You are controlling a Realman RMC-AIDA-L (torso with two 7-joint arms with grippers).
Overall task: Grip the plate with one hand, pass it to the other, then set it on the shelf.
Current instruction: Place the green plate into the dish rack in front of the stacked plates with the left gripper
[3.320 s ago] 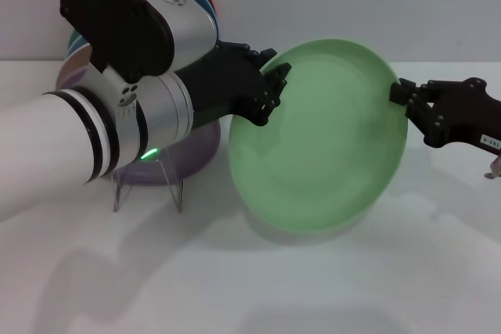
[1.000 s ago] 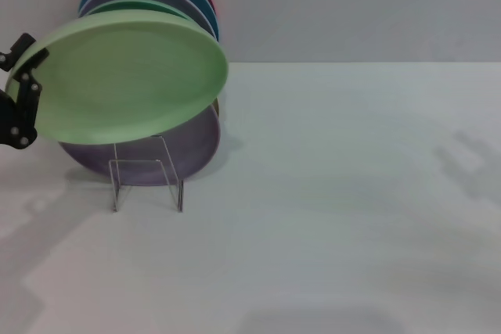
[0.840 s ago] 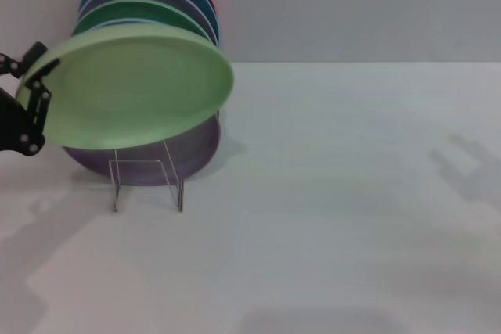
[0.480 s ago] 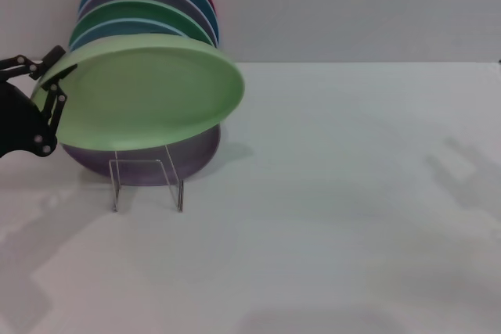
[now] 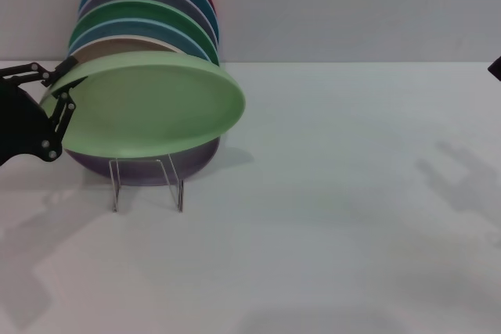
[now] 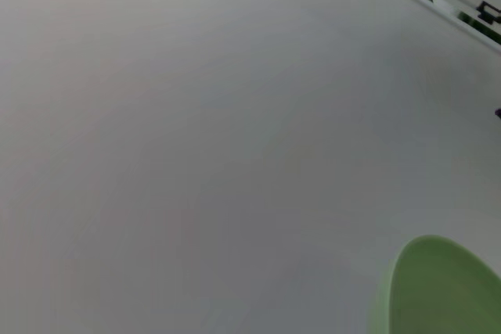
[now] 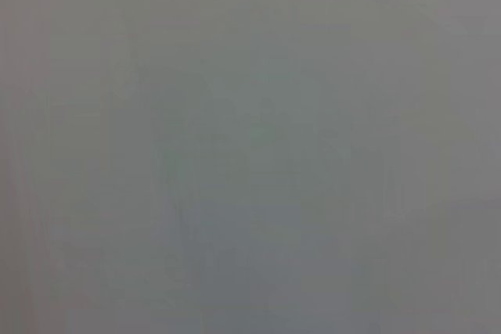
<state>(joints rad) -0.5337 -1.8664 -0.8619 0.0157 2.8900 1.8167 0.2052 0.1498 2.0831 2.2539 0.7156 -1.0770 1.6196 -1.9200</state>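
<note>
The plate (image 5: pixel 149 103) has sunk lower and flatter since half a second ago, uncovering more rims in the stack behind. It hangs tilted over the rack (image 5: pixel 146 183), just before the purple plate (image 5: pixel 156 162). The left gripper (image 5: pixel 64 87) clamps its left rim. Only a dark sliver of the right gripper (image 5: pixel 495 68) shows at the edge, its grip untellable. No writing shows.

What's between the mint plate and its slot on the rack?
The left pincer holds the mint plate by its rim, nearly flat, above the clear rack. The lilac plate and the other stacked plates stand right behind it. No free slot is visible from here.
</note>
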